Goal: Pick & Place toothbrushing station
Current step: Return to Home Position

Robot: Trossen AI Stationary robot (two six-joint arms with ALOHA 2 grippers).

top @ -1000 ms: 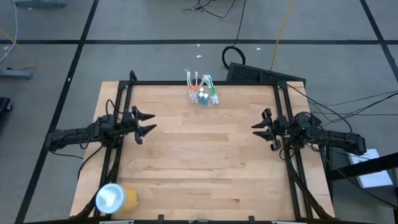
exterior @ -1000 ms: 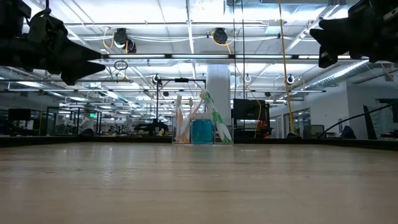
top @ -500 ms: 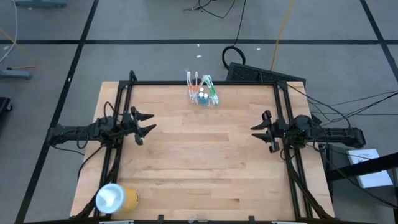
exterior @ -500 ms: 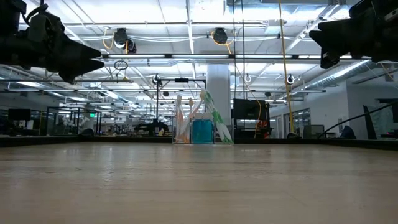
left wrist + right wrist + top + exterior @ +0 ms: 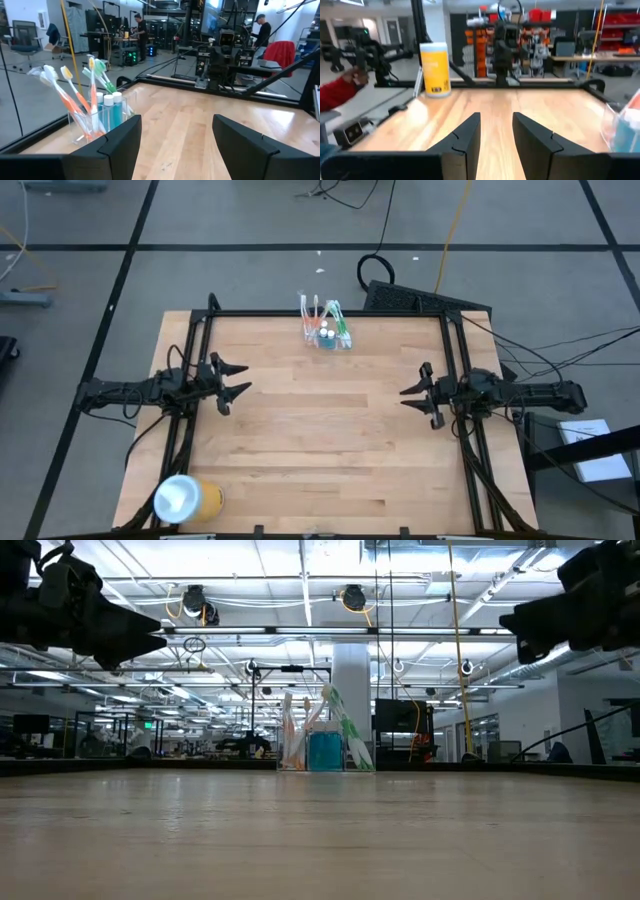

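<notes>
Fingers L (image 5: 117,142): wide apart, empty.
Fingers R (image 5: 465,142): narrower gap, empty.
L gripper (image 5: 240,378): over table (image 5: 320,440) left side.
R gripper (image 5: 410,392): over right side.
Toothbrushing station (image 5: 326,335): far edge, centre, w/ brushes (image 5: 95,100).

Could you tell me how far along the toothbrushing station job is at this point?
Done: the toothbrushes stand in the clear holder at the table's far edge. In hand: nothing; the left gripper and right gripper hover open and empty at the table's sides. Left: seemingly only parking the arms, since no loose brush shows on the table.
</notes>
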